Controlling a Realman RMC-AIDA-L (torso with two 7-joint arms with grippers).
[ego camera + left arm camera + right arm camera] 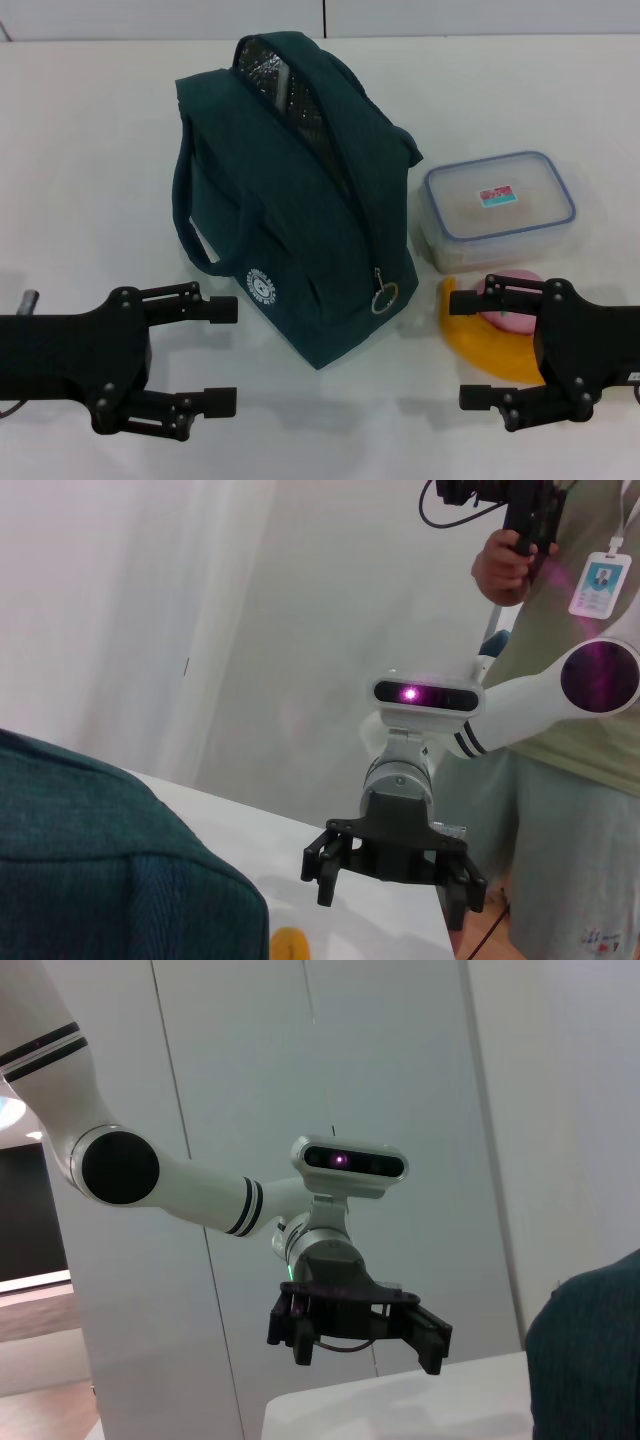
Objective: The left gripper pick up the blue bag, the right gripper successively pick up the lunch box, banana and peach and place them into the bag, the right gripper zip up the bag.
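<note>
The blue bag (300, 200) stands at the table's middle, its top unzipped and showing foil lining; the ring zip pull (385, 296) hangs at its near end. Right of it lies the lunch box (500, 205), lid on. In front of the box lie the banana (488, 348) and the peach (512, 312), the peach mostly hidden by my right gripper (468, 348). That gripper is open, hovering over both fruits. My left gripper (222, 356) is open at the near left, just short of the bag. Each wrist view shows the other arm: the right gripper (392, 900), the left gripper (367, 1355).
The white table (90, 150) stretches around the bag. A person (580, 730) holding a device stands beyond the table's right side. The bag's handles (190, 215) hang on its left side, toward my left gripper.
</note>
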